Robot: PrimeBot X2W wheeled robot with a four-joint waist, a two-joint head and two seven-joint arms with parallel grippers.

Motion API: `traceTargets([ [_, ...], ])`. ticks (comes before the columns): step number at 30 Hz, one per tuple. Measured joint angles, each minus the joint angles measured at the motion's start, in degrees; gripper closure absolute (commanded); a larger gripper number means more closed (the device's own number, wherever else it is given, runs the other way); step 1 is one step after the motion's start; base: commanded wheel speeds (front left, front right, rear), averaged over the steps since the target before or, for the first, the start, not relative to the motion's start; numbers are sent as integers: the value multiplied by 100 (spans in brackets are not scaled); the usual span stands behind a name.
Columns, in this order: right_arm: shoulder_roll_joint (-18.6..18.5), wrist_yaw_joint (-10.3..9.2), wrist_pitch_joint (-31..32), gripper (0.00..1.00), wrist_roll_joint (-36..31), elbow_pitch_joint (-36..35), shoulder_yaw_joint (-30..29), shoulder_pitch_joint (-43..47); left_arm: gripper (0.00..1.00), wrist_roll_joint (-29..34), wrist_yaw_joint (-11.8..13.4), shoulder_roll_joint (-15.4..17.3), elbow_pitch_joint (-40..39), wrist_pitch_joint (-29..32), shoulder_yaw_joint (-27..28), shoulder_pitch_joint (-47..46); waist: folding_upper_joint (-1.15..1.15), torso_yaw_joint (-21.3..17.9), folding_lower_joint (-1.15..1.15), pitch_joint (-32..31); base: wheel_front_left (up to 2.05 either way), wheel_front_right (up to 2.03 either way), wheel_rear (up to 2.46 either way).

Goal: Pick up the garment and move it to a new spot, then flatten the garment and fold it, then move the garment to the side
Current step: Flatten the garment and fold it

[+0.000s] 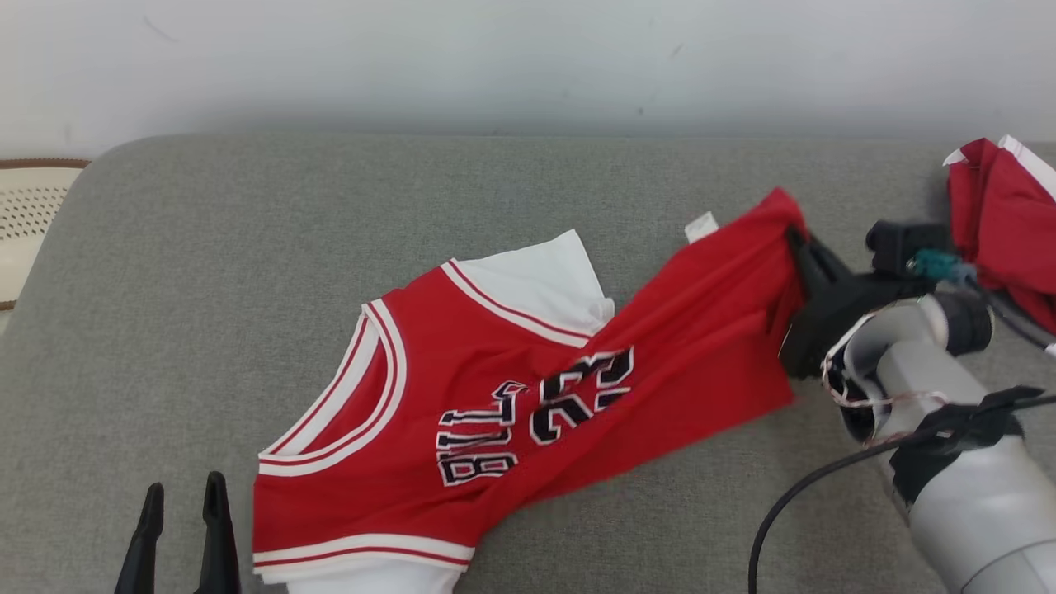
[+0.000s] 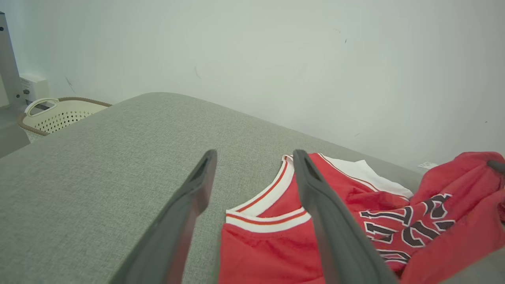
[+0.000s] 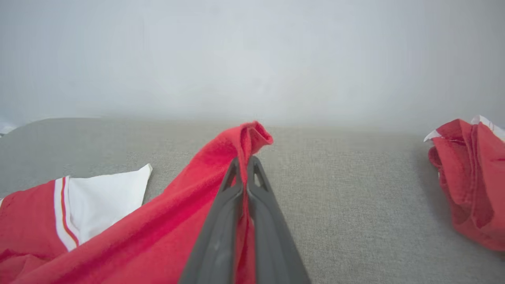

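Grey woven cloth covered the desk [image 1: 247, 247] under a plain white wall, with a cream laundry basket [image 1: 29, 223] off its far-left edge. A red basketball jersey [image 1: 462, 396], trimmed in white and lettered with a "23", lay rumpled across the middle of the head view. Its armhole end was at lower centre, and its other end was drawn out toward the centre right. The right tool [image 3: 245, 159] was clenched on that end, pinching a fold of red cloth between its fingers and holding it raised off the desk, beside a small white label [image 1: 701, 227]. The left tool [image 1: 186, 487] stood released at the lower left, with its jaws apart around nothing, just beside the jersey's banded edge but not touching it. A second red garment [image 1: 1002, 214] sat bunched at the upper right, apart from the jersey. By my reading, the pick-up and move was the step in hand, with flattening and folding not yet begun, since the body was twisted and creased. The next move would call for setting the held end down clear of the other garment. The left tool would then need to take the near edge so the cloth could be pulled taut.
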Motion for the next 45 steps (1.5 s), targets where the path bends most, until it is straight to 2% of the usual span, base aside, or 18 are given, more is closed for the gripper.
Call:
traceTargets([
  [6,-80,0,-23,100,231,282,205,-463,0,-2,0,-1,32,0,-63,-42,0,113,0,45,0,0,0],
  [18,-133,0,-281,100,482,1033,595,-758,0,-18,0,-2,123,0,-109,-138,0,274,0,110,0,0,0],
  [19,-129,0,-309,60,482,1124,601,-769,0,-18,0,-2,129,0,-114,-138,0,281,0,109,0,0,0],
  [20,-130,0,-327,0,483,1185,608,-781,0,-18,0,-2,135,0,-118,-138,0,286,0,108,0,0,0],
  [28,-279,0,-456,0,304,1432,530,-849,0,-15,0,-3,131,0,-55,-131,0,222,0,34,0,0,0],
  [32,-386,0,-474,0,180,673,65,-739,0,-8,0,-2,94,0,-10,-113,0,115,0,-12,0,0,0],
  [45,-332,0,-472,0,-474,-1713,-1082,1240,0,45,0,-3,21,0,191,2,0,-269,-1,-245,0,0,0],
])
